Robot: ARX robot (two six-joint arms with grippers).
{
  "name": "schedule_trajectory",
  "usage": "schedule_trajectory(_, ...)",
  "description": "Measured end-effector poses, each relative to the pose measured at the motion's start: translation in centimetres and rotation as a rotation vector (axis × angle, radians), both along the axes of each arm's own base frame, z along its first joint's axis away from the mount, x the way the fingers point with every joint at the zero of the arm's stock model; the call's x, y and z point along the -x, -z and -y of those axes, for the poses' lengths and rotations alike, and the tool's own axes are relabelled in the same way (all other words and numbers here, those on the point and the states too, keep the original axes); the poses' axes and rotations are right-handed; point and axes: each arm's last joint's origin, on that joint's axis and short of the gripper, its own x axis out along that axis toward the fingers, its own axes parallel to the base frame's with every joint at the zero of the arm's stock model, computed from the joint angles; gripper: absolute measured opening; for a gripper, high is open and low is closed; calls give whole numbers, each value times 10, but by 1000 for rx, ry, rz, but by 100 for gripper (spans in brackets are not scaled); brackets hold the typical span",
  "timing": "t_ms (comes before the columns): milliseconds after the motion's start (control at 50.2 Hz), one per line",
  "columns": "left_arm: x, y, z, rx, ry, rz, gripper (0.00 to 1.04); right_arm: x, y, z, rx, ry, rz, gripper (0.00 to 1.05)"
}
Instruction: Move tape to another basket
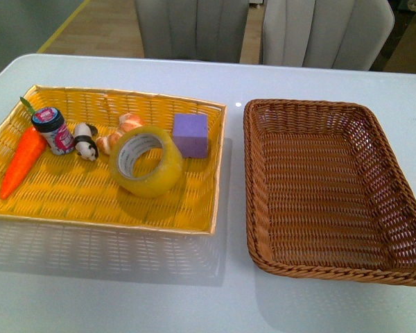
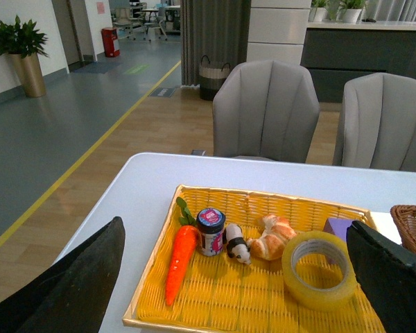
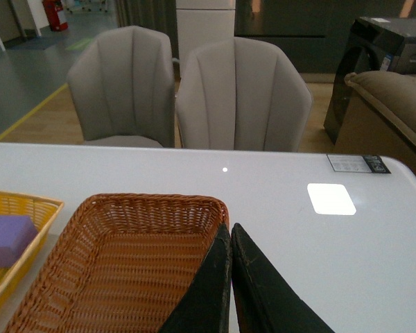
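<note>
Nothing of the transfer was done at this moment. The tape (image 1: 146,161) lay in the yellow woven tray (image 1: 28,208), tipped up on its edge with the white core facing forward, just beside the purple cube (image 1: 191,134) and near the small croissant (image 1: 121,130). A toy carrot (image 1: 22,161), a little jar (image 1: 53,129) and a panda figurine (image 1: 87,143) shared the tray further toward the robot's left. The dark brown wicker basket (image 1: 319,187) stood beside the tray on the white table (image 1: 215,291), on the robot's right, and held nothing. Neither arm appeared in the front view. In the left wrist view the left gripper (image 2: 234,236) had its jaws spread wide, and it sat back from the near edge of the tray with the tape ahead of it and untouched. In the right wrist view the right gripper (image 3: 230,232) had its fingers pressed together with nothing between them, held back short of the near rim of the basket. By my judgement the whole job remained: reaching the roll, gripping it, lifting it across the tray's rim, and setting it down in the basket.
</note>
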Motion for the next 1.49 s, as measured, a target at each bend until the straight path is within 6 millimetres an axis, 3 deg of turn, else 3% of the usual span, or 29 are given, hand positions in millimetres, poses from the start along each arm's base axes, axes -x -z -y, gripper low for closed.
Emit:
schedule_trajectory(518,0,0,0,0,0,0,96,38,-6,-18,1,2,17,2)
schedule_trajectory(1494,0,0,0,0,0,0,96,70,-13,-18,1,2,40,2)
